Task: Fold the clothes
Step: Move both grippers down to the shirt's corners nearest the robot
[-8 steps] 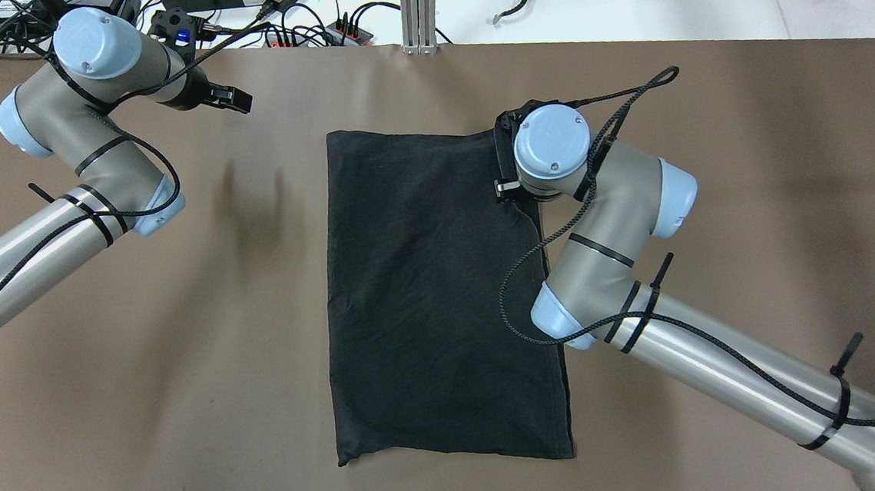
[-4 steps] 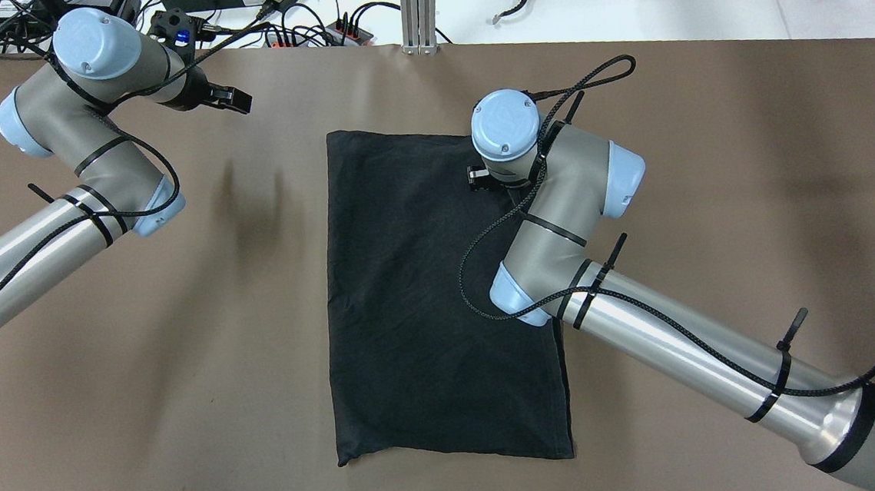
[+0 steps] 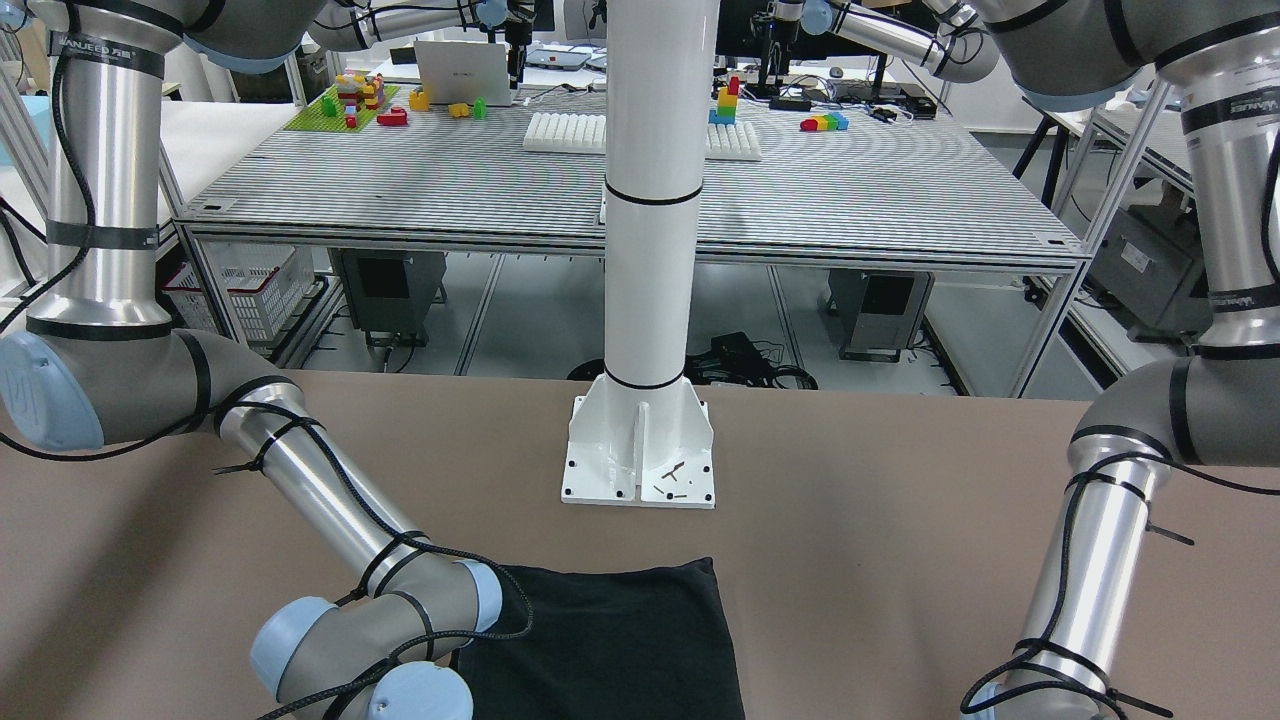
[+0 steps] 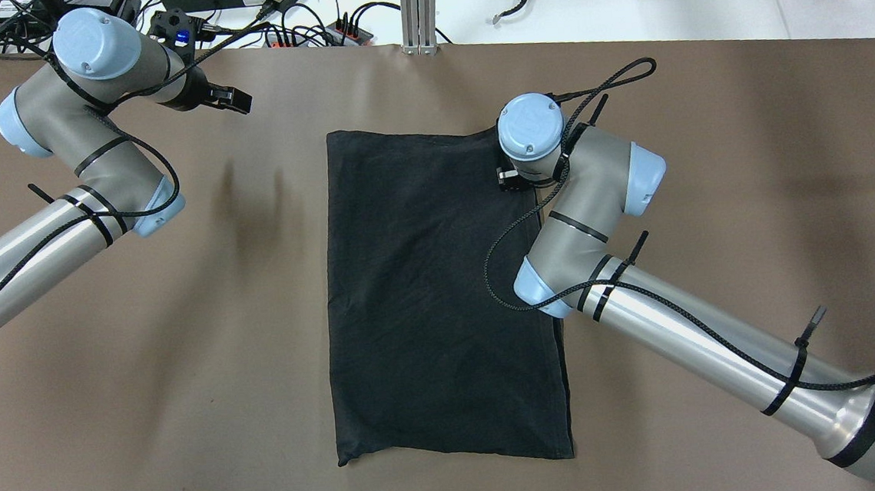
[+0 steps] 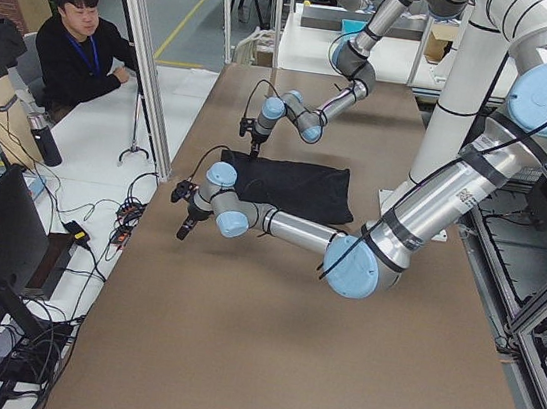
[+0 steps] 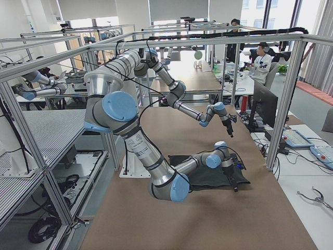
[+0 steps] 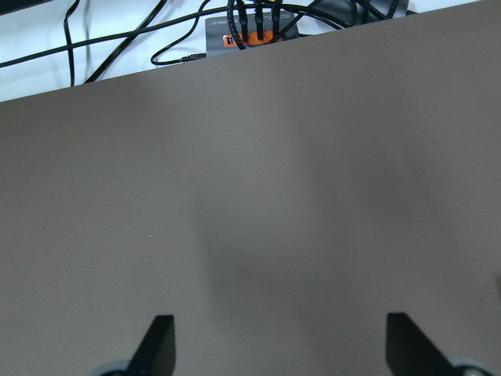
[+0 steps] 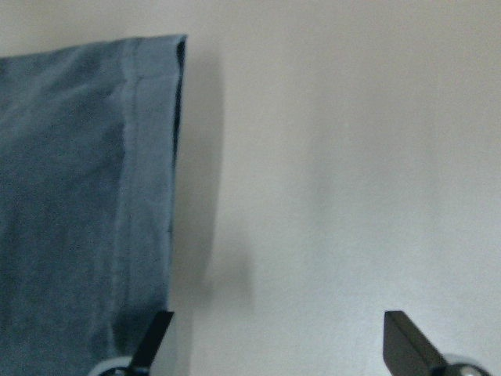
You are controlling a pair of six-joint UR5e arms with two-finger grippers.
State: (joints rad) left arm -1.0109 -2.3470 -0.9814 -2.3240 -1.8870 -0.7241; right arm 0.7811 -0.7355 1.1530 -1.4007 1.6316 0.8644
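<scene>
Our right claw [image 8: 275,325] gapes empty at the black cloth's [image 4: 433,300] upper-right corner; our left claw [image 7: 275,325] gapes empty, upper left.

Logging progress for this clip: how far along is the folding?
Done: the garment already lies flat as a narrow folded rectangle on the table. In hand: nothing; the right gripper hovers open at its far right corner; the left gripper is open over bare table. Left: probably another fold, not yet started.
</scene>
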